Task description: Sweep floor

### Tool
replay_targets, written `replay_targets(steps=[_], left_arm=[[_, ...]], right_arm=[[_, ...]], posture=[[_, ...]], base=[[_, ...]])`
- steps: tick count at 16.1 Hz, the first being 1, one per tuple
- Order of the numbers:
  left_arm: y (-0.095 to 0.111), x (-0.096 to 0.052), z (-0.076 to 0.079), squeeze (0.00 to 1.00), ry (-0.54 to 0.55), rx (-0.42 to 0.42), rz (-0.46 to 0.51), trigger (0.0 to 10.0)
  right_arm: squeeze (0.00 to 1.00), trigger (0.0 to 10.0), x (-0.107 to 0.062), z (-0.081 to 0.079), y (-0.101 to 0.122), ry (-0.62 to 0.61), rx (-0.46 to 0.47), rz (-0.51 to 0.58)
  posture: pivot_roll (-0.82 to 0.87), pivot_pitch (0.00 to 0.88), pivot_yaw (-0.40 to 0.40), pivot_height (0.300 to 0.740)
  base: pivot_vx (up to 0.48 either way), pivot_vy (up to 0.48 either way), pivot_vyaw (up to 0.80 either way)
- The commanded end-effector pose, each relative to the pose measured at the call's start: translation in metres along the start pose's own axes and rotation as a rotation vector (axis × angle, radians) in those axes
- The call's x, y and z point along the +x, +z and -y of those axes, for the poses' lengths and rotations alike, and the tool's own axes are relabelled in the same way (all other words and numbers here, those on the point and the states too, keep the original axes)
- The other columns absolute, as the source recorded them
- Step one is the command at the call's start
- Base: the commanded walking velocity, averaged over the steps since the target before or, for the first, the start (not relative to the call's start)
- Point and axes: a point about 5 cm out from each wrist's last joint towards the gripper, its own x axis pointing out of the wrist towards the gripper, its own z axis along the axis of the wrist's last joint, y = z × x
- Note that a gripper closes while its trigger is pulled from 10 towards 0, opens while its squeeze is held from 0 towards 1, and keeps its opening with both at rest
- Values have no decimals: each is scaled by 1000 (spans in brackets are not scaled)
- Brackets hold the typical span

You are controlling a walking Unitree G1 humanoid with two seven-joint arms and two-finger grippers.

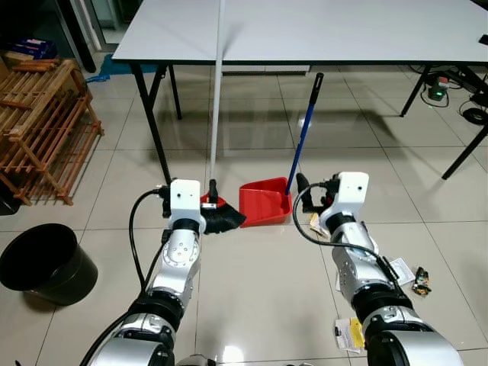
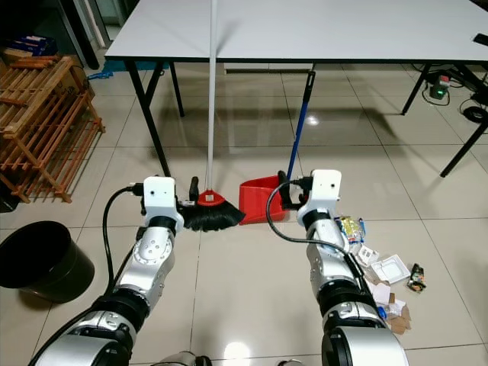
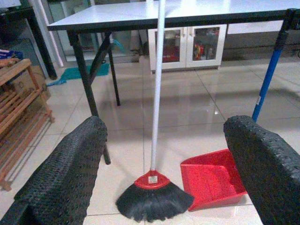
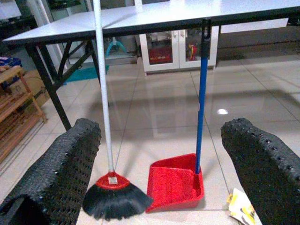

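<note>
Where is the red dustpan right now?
In the left eye view the red dustpan stands on the tiled floor ahead, between the two arms, just right of the broom, with its blue handle leaning toward the white table.

Broom point(image 2: 210, 213) left of dustpan point(image 2: 259, 200), apparently leaning on table point(image 2: 305, 34); bin point(image 2: 38, 263) far left.

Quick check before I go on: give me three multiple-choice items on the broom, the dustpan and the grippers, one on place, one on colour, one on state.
1. The broom stands where?
A. on the robot's left of the dustpan
B. inside the black bin
C. on the table

2. The dustpan's handle is
A. white
B. blue
C. red

3. The left gripper and right gripper are
A. shut on the broom
B. shut on litter
C. open

Key: 1 A, bristles beside the pan; 2 B, blue pole above the red pan; 3 C, fingers spread in both wrist views.
</note>
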Motion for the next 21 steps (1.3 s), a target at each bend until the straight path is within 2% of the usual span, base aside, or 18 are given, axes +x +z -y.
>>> replay_targets(steps=[1, 7, 11, 21], left_arm=[[-4, -3, -2, 0, 15, 3, -7, 10000], [-18, -10, -3, 0, 26, 28, -58, 10000], [-18, -10, -2, 0, 29, 34, -60, 10000], [-16, -8, -2, 0, 24, 45, -58, 10000]], right_arm=[[0, 10000, -3, 1, -4, -9, 2, -6], [0, 10000, -11, -2, -21, 0, 2, -60], [0, 10000, -11, -7, -23, 23, -14, -76], [0, 10000, -10, -7, -24, 25, -14, -94]], posture=[[33, 60, 5, 740], [36, 60, 5, 740], [39, 61, 5, 740], [37, 48, 13, 740]], base=[[0, 0, 0], [41, 0, 0], [382, 0, 0], [445, 0, 0]])
